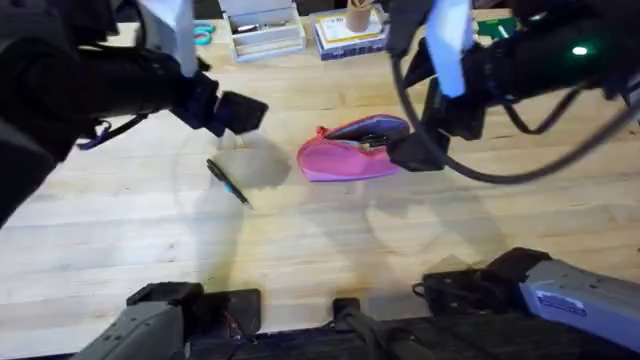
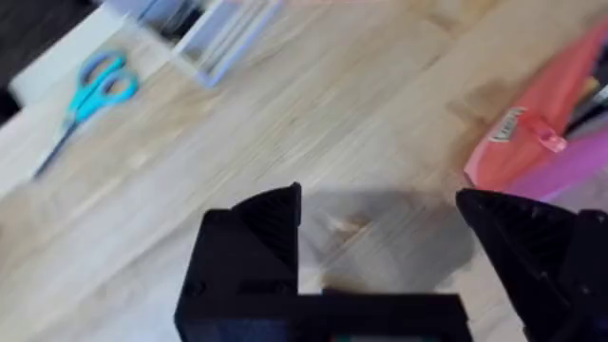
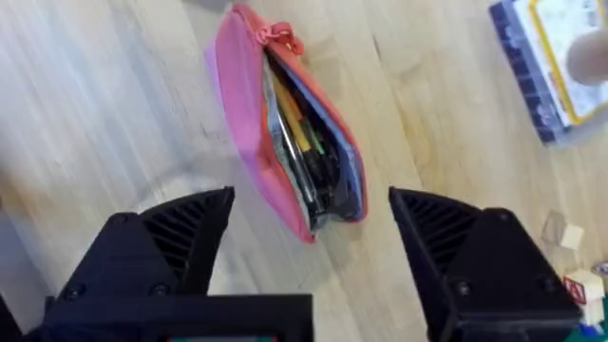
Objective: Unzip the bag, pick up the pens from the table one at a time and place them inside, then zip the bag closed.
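A bright-pink pencil pouch (image 1: 352, 150) lies unzipped near the middle of the light wooden worktop (image 1: 330, 250), its orange-red zipper parted along the top edge so that pens and pencils inside show in the right wrist view, among them yellow and green barrels. The zipper pull (image 3: 282, 36) rests at one end of the mouth. One dark pen (image 1: 228, 183) with a bluish tip lies alone on the bare planks to the left of the pouch, well apart from it and set at a slant.

The left gripper (image 1: 240, 112) hangs above the table between the pen and the pouch's left end, its two black fingers spread wide with nothing between them; the left wrist view shows bare wood and a shadow under the gap, with the pouch's pink end and zipper pull off to one side. The right gripper (image 1: 415, 152) sits just beside the pouch's right end, its fingers likewise parted and empty, the open pouch lying beyond them.

At the table's far edge stand a clear plastic tray (image 1: 262, 30), blue-handled scissors (image 1: 203, 33) and a stack of books (image 1: 350, 35) with a cup on top
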Motion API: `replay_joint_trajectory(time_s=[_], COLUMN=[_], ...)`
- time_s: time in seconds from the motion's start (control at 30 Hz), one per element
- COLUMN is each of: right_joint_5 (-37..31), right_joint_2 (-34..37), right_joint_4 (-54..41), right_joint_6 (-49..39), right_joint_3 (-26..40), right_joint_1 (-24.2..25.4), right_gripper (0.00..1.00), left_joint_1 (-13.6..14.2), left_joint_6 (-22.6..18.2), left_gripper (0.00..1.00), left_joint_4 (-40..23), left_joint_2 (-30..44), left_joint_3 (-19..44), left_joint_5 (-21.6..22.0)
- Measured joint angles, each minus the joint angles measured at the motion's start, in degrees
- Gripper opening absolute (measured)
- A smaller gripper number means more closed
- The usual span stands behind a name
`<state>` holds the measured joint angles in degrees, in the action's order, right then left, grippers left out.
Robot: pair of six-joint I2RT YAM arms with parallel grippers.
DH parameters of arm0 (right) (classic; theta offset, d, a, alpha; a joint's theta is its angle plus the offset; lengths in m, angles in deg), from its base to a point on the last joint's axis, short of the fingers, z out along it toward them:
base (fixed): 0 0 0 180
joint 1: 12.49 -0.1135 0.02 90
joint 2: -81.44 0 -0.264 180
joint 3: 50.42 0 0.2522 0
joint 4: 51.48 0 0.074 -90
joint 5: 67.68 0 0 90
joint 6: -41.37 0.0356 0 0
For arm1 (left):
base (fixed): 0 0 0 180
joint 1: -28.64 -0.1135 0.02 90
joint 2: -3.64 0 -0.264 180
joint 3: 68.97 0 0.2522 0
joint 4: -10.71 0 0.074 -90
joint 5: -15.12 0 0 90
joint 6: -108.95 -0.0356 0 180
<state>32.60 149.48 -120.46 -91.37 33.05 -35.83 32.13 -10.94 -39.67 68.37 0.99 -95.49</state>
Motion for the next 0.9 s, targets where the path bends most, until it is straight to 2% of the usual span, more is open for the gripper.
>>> replay_joint_trajectory(time_s=[0.17,0.33,0.5,0.63,0.8,0.9], right_joint_5=[0.0,0.0,0.0,0.0,0.0,0.0], right_joint_2=[-4.1,-6.4,-7.7,-8.0,-8.0,-8.0], right_joint_4=[-0.2,-0.2,-0.2,-0.1,0.0,0.0], right_joint_6=[1.5,2.1,2.1,2.1,2.1,2.1], right_joint_3=[0.0,0.0,0.0,0.0,0.0,0.0], right_joint_1=[0.0,0.0,0.0,0.0,0.0,0.0], right_gripper=[0.998,0.998,0.998,0.998,0.998,0.997], left_joint_1=[0.0,0.0,0.0,0.0,0.0,0.0], left_joint_6=[13.4,21.9,25.7,26.9,27.5,30.5], left_gripper=[0.993,0.993,0.993,0.994,0.994,0.994], left_joint_4=[-2.3,-7.1,-10.6,-15.8,-19.3,-20.4], left_joint_2=[-4.6,-8.7,-9.8,-9.7,-9.7,-9.6], left_joint_3=[0.0,0.0,0.1,0.1,0.1,0.1], left_joint_5=[9.2,12.9,13.4,13.4,13.4,13.4])
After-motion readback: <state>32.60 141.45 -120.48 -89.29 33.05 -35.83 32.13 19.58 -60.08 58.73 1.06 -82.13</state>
